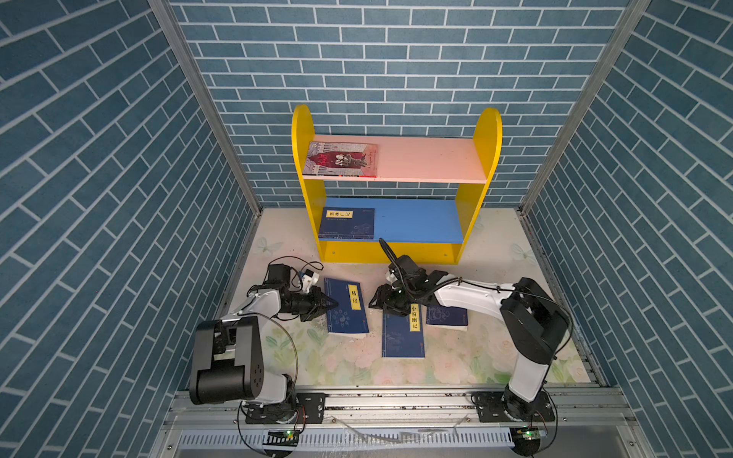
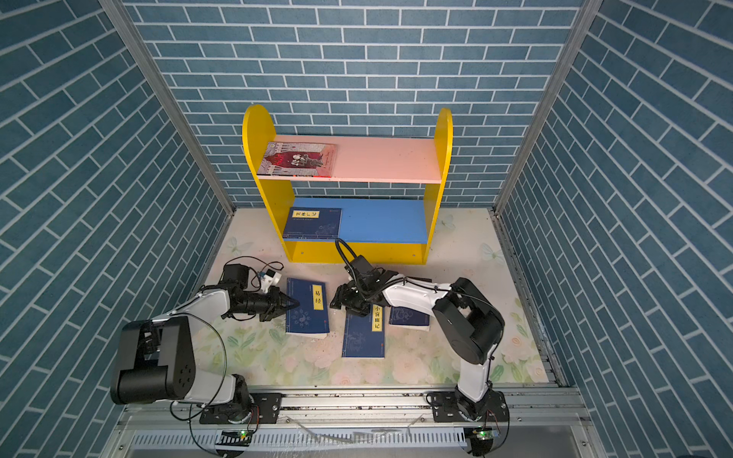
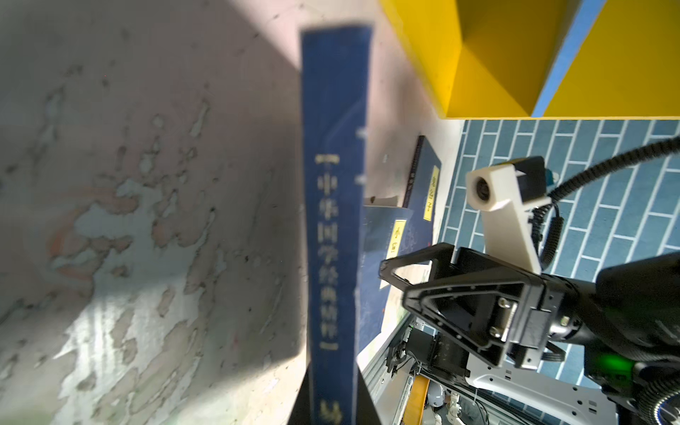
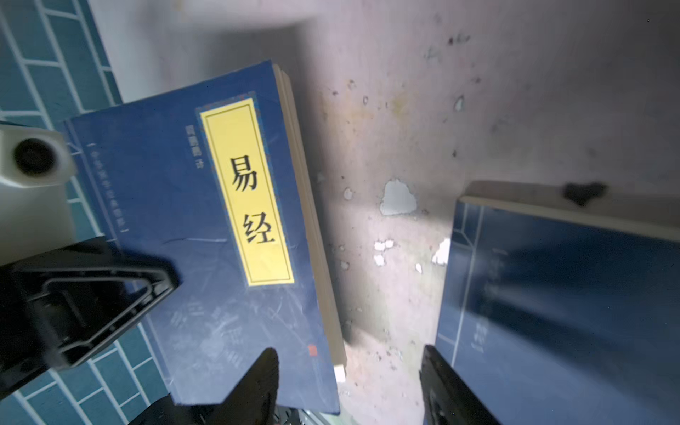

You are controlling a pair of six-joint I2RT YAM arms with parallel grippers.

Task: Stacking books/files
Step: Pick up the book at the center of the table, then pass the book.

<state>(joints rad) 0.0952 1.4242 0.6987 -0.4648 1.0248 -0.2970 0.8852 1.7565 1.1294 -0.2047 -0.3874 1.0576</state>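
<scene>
Your left gripper is clenched on the spine edge of the navy book nearest it on the flowered table. In the left wrist view the spine runs straight out from between the closed fingers. That book is tilted, its spine edge held up off the table, cover up, its yellow title strip toward the far long edge from the gripper. Your right gripper is released, with its fingers spread and nothing between them. It hangs over the bare strip of table between the grasped book and the middle book, close to the middle book's upper end. The middle book lies flat on the table, well apart from the grasped one. A third book sits just beside the middle one on your right and is partly hidden under the right arm; you cannot tell whether the two touch. At the back stands the yellow-sided shelf. A fourth navy book lies flat at the left end of its blue lower board, and the red book lies flat at the left end of the pink upper board.
</scene>
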